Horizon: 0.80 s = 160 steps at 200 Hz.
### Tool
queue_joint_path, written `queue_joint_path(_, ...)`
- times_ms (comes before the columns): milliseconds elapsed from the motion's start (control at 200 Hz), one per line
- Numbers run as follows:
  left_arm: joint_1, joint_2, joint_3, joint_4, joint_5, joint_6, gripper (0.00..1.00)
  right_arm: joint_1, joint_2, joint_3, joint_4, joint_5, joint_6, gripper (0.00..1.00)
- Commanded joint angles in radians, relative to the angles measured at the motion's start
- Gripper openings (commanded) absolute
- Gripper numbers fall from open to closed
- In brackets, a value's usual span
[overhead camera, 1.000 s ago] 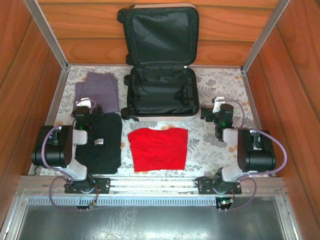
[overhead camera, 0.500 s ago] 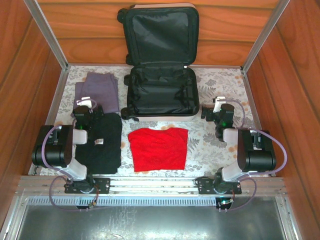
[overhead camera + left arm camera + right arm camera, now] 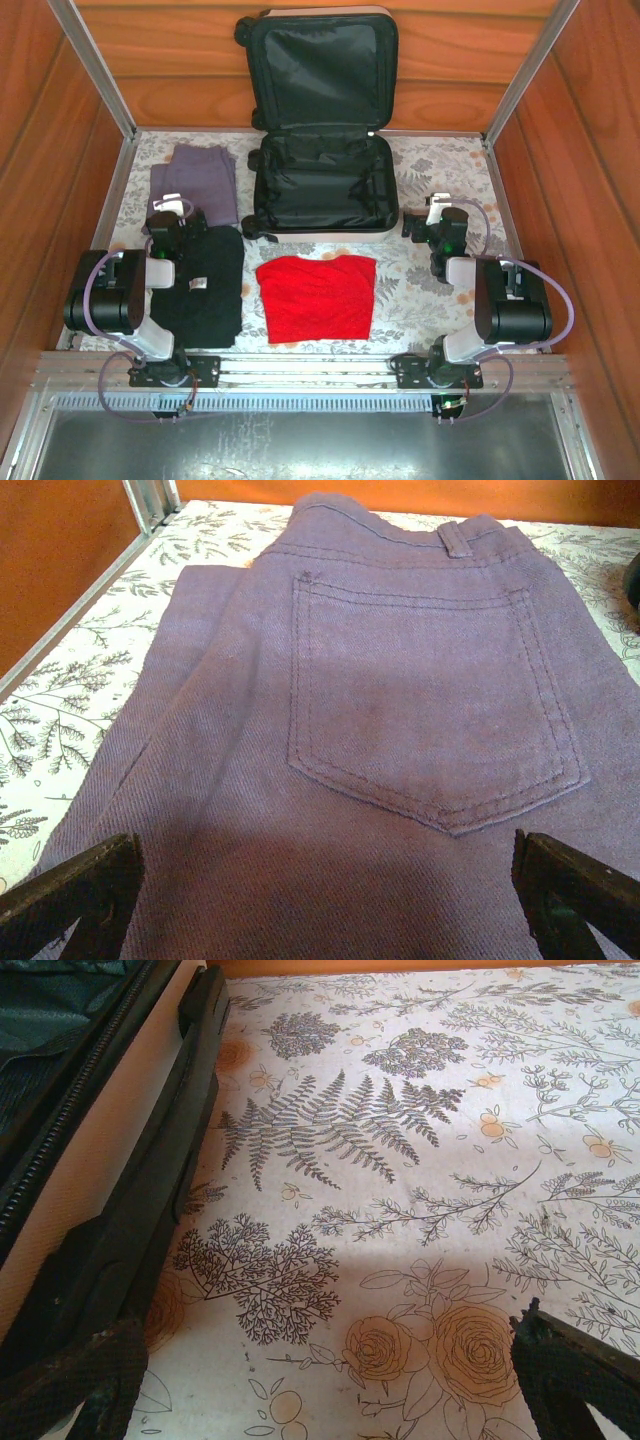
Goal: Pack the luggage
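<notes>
Luggage (image 3: 320, 185) lies open at far centre of the worktop (image 3: 400, 300): base flat, lid upright against the back wall, long axis left-right, wheels to the left. Left hand (image 3: 320, 895) wide, empty, over purple jeans (image 3: 400, 730); its wrist view resolves pocket stitching. Right hand (image 3: 320, 1380) wide, empty, just right of the luggage; its wrist view shows zip and cream shell. Top view adds red cloth (image 3: 317, 297) and black cloth (image 3: 210, 290) near the front.

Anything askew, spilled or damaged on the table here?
Nothing stands out. The luggage sits open, lid raised, and the purple trousers, black garment and red garment lie folded flat on the table.
</notes>
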Motion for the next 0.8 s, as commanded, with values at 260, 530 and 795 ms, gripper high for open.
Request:
queue_joint_path(260, -0.199, -0.488, -0.055, -0.137, -0.381, 0.062, 1.0, -0.004, -0.301, 0.078, -0.318, 0.244, 0.185, 0.99)
queue_joint_path(530, -0.331, -0.808, 0.127, -0.814, -0.458, -0.355, 0.92, -0.004, -0.585, 0.242, -0.92, -0.117, 0.43, 0.97)
queue_joint_path(795, -0.692, -0.785, 0.256, -1.336, -0.314, -0.703, 0.82, 0.062, -0.693, 0.159, -1.213, -0.468, 0.608, 0.87)
